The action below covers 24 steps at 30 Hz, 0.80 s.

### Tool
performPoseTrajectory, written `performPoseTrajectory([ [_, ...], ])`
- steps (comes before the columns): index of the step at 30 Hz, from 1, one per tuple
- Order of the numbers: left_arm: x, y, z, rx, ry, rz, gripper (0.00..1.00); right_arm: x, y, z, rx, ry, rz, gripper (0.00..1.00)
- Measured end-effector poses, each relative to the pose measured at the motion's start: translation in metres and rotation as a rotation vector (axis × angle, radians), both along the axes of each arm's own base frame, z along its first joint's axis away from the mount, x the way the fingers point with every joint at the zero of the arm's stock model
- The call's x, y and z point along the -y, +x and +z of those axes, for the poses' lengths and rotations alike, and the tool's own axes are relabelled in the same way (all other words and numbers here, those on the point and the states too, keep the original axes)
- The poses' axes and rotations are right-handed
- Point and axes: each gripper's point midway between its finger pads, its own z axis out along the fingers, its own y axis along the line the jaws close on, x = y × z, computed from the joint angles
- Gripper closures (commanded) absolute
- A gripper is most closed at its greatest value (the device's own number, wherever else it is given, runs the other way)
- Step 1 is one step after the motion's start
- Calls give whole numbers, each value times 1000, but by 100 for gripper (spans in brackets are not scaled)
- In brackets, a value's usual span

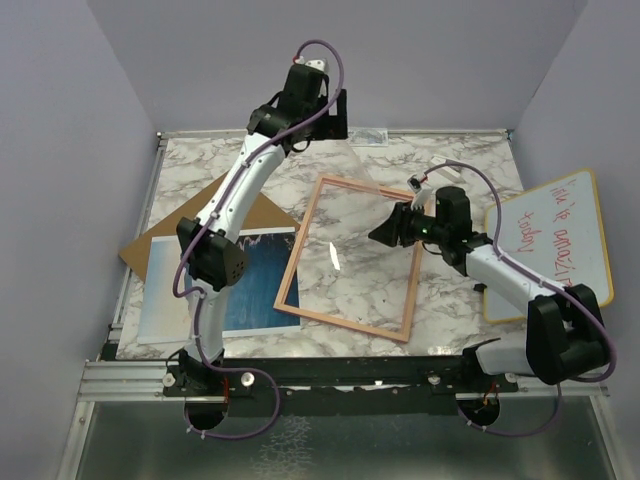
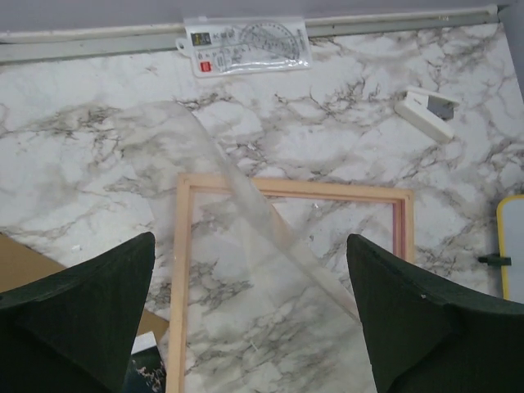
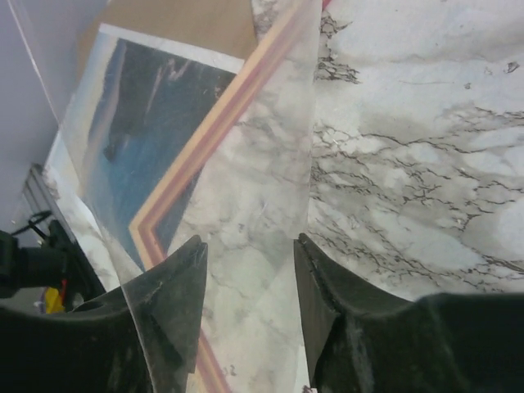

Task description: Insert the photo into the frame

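The frame [image 1: 340, 321] lies flat mid-table, empty, with marble showing through it; its rim shows in the left wrist view [image 2: 295, 190] and the right wrist view [image 3: 213, 123]. A clear pane [image 2: 246, 237] stands tilted up over it. In the right wrist view the pane [image 3: 262, 164] runs between my right gripper's [image 3: 250, 241] parted fingers and covers one finger. That gripper [image 1: 380, 233] hovers over the frame's right side. The photo [image 1: 260, 285] lies left of the frame, partly under my left arm. My left gripper [image 2: 250, 327] is open and empty, high over the back [image 1: 335, 118].
A brown backing board [image 1: 180, 235] lies under the photo at far left. A whiteboard with red writing [image 1: 555, 245] leans at the right. A packaged protractor set [image 2: 246, 45] sits at the back edge. A small white object [image 2: 426, 112] lies behind the frame.
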Motion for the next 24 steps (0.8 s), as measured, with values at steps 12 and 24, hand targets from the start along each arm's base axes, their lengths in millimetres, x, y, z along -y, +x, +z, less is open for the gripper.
performPoseTrajectory([
  [12,-56,41,19,84,-21,91,1,7,-4,-29,-34,-103,44,73],
  [24,-125,69,22,126,13,197,1,9,-6,-42,-110,-107,13,68],
])
